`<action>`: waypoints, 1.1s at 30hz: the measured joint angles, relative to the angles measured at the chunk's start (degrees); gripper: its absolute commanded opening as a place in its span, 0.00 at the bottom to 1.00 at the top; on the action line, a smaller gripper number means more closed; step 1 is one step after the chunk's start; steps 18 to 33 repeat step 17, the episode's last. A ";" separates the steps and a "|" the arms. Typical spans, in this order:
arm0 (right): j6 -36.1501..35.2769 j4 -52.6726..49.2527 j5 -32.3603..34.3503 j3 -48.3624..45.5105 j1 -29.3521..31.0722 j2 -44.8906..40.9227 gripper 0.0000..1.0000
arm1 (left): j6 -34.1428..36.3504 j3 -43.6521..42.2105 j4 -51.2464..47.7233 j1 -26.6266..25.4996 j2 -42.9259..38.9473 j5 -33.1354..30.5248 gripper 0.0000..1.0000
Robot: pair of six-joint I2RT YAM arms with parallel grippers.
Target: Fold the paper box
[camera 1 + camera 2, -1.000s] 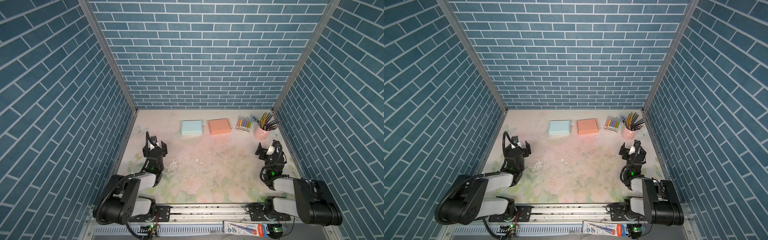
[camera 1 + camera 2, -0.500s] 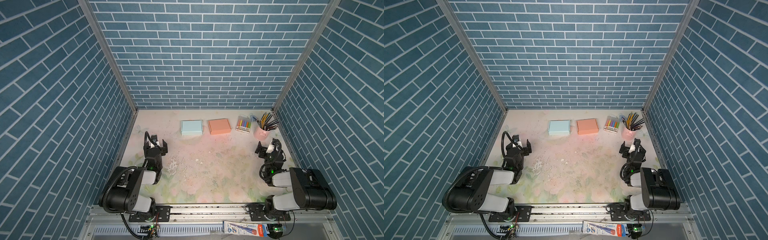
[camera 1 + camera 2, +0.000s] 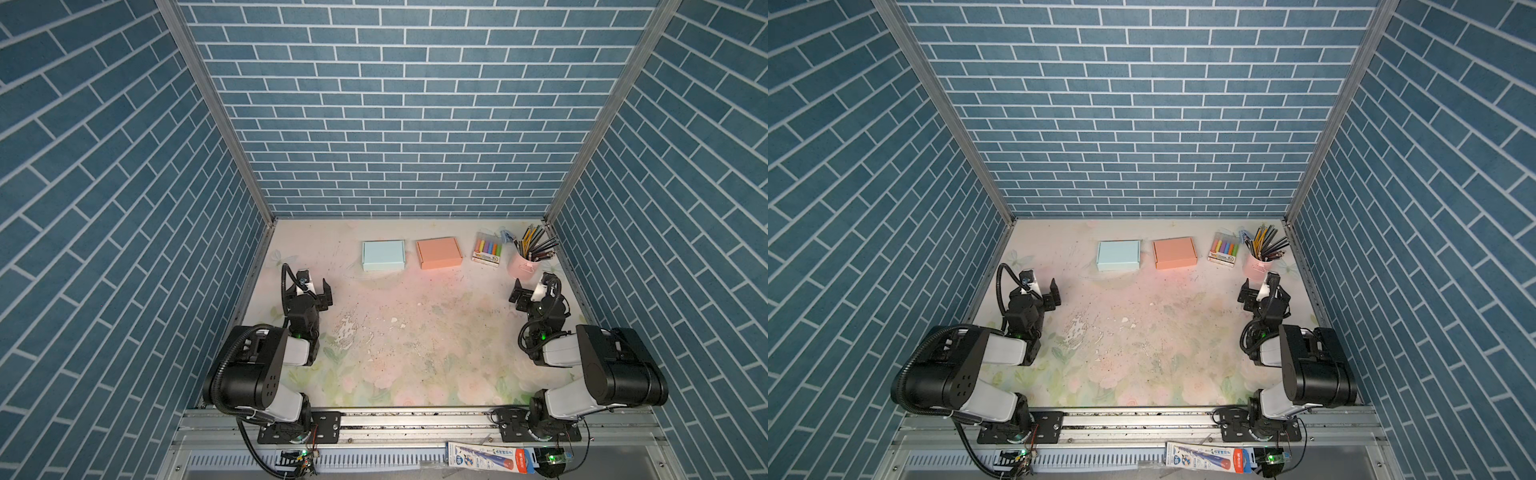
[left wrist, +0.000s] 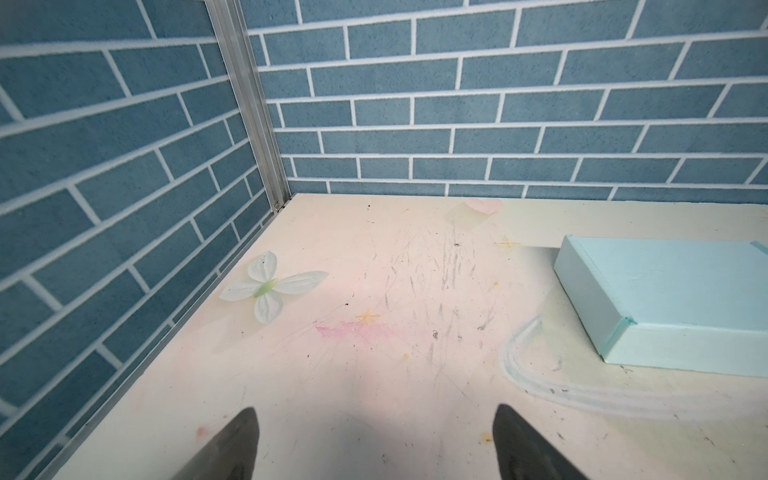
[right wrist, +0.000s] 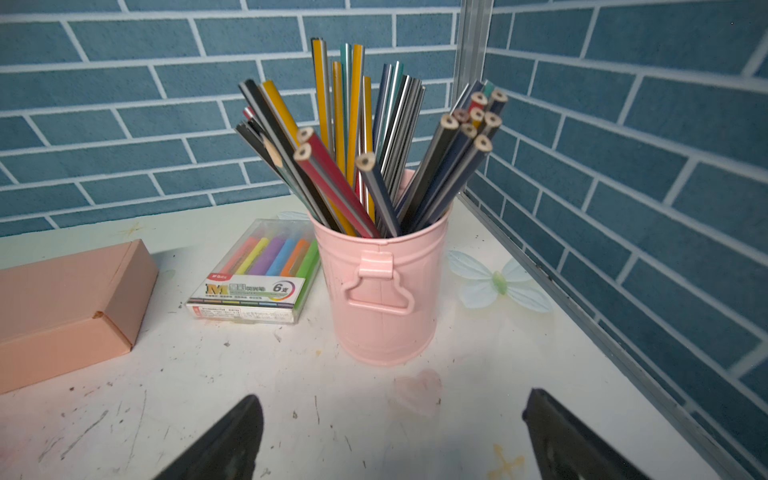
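Reading the table (image 3: 415, 332) as a clock face with twelve at the back wall:

1. Task item. Two paper boxes lie near the back wall, apart from each other: the light blue box (image 3: 383, 255) at about eleven o'clock and the salmon box (image 3: 439, 252) at about twelve. Both look closed and flat-lidded (no unfolded sheet is visible anywhere), so which one needs work cannot be told.

2. Grippers. The left gripper (image 3: 314, 286) sits at nine o'clock and the right gripper (image 3: 530, 293) at three. Each has its jaws spread wide with nothing between them, and each is well apart from both boxes.

3. Hazards, as I judge them:
- The pink pencil bucket (image 5: 384, 291) stands just ahead of the right gripper, at two o'clock. A straight reach toward the salmon box risks clipping the splayed pencils (image 5: 353, 145) or tipping the bucket.
- The highlighter pack (image 5: 257, 274) lies between bucket and salmon box. A low sweep could shove it into the box.
- The boxes are light card. A one-sided push would probably slide or skew one instead of creasing it, and a hard pinch could dent a wall.
- The blue box sits close beside the salmon one, so a wide-open jaw may snag its neighbour.
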 measured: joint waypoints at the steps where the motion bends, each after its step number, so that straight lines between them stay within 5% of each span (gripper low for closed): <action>1: 0.00 -0.04 -0.04 0.07 0.00 0.00 0.98 | -0.04 0.00 0.00 0.00 0.00 0.04 0.88; 33: 0.00 -0.39 -0.37 0.07 -0.04 0.00 0.98 | -0.09 0.00 0.02 0.04 0.00 0.68 0.88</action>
